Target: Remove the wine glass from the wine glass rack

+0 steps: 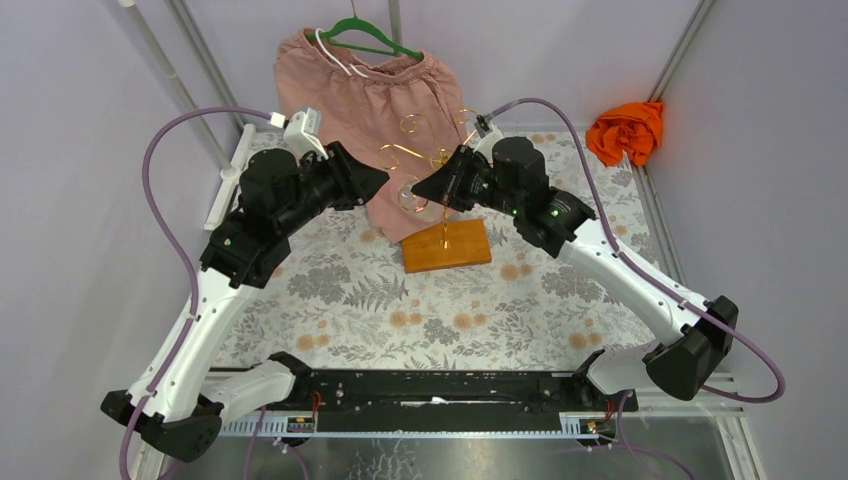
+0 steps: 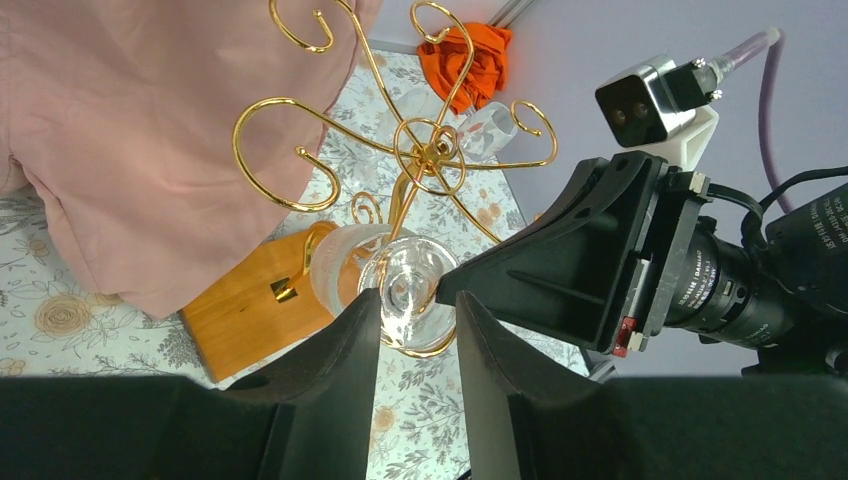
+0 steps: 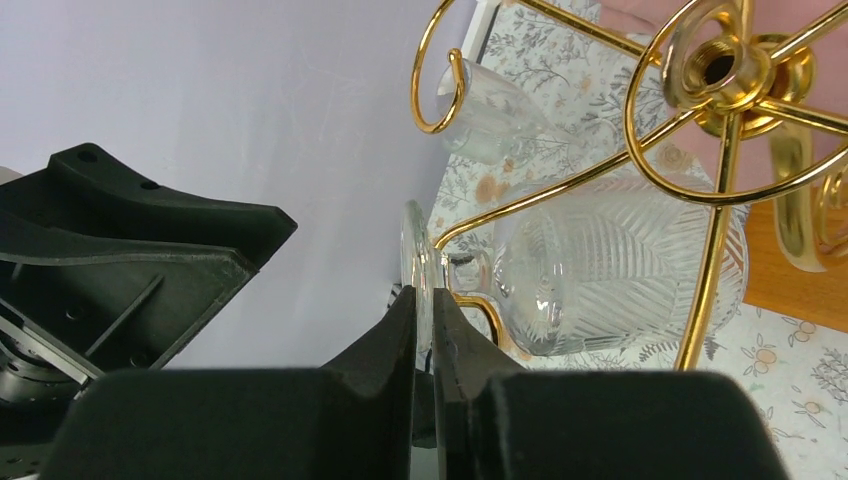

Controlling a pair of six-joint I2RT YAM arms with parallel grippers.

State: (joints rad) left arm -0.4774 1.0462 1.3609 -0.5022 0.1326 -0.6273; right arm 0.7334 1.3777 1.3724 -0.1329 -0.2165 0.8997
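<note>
I see the table (image 1: 330, 300) with its floral cover filling the cell. At its far edge a pink garment (image 1: 350, 100) hangs from a green hanger (image 1: 375, 40) and drapes right behind the work, so the gold wire reads badly against it. The 2 arms reach in from either side and meet nose to nose near the middle of the far half.

Between them stands the wine glass rack (image 1: 447, 250), its wooden base flat on the table just in front of the garment's hem, its curled arms spreading beside both grippers. An orange cloth (image 1: 625, 130) lies well apart in the far right corner.

The wine glass (image 3: 620, 270) hangs in 1 low wire arm, the stem inside the curl, the bowl close to the post. The right gripper (image 1: 415, 189) has its fingers (image 3: 390, 340) pinched tight on the thin edge of the glass's foot. The left gripper (image 2: 415, 300) faces that foot head on, its fingers a little apart on either side of it; I cannot tell whether they touch it. The right gripper's black body crowds the left one's side.
</note>
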